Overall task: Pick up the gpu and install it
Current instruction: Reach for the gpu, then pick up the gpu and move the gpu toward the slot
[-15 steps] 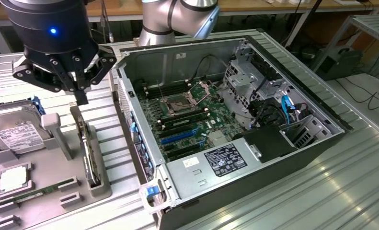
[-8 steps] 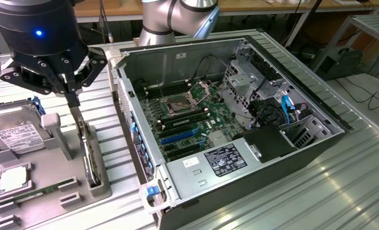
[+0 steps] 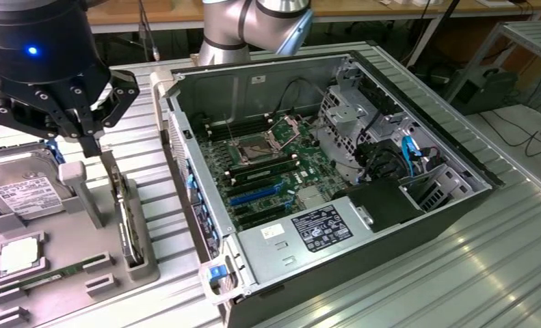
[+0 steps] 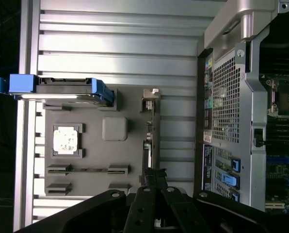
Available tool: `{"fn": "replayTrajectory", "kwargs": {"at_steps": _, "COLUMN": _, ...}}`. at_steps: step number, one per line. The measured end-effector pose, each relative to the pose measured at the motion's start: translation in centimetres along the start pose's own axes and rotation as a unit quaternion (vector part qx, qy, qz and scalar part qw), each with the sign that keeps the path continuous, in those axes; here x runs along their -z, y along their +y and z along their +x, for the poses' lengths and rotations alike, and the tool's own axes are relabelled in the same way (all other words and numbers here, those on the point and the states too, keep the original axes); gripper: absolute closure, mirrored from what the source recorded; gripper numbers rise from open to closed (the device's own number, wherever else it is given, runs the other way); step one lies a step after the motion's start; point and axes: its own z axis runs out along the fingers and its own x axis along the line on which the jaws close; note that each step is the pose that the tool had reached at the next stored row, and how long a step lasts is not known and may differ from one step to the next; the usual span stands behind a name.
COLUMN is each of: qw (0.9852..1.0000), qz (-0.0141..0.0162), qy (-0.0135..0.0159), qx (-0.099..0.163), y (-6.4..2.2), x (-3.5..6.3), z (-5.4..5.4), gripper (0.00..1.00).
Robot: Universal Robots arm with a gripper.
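Above the grey tray (image 3: 60, 236) on the bench (image 3: 453, 273), my pincer (image 3: 92, 150) hangs clenched and empty, in line with the gpu (image 3: 124, 215), which stands on edge in its slot, easy to pinch.

The black gripper (image 4: 154, 180) hangs over a thin dark gpu card (image 4: 152, 138) standing on edge in a grey tray (image 4: 130, 150). The tray also holds a square silver processor chip (image 4: 67, 141) and a blue-framed hard drive (image 4: 57, 90). A perforated metal computer case (image 4: 227, 107) stands beside it.
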Motion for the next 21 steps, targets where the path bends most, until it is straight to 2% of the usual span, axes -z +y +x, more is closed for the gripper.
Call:
{"fn": "replayTrajectory", "kwargs": {"at_steps": 5, "qw": 1.0000, "qz": 0.0000, "qy": 0.0001, "qx": 0.001, "y": -0.03, "x": -0.01, "z": 0.58, "gripper": 0.89}}
{"fn": "replayTrajectory", "kwargs": {"at_steps": 19, "qw": 1.0000, "qz": 0.0000, "qy": 0.0001, "qx": 0.001, "y": -0.03, "x": 0.00, "z": 0.58, "gripper": 0.89}}
{"fn": "replayTrajectory", "kwargs": {"at_steps": 20, "qw": 1.0000, "qz": 0.0000, "qy": 0.0001, "qx": 0.001, "y": -0.03, "x": -0.01, "z": 0.58, "gripper": 0.89}}
{"fn": "replayTrajectory", "kwargs": {"at_steps": 21, "qw": 1.0000, "qz": 0.0000, "qy": 0.0001, "qx": 0.001, "y": -0.03, "x": -0.01, "z": 0.58, "gripper": 0.83}}
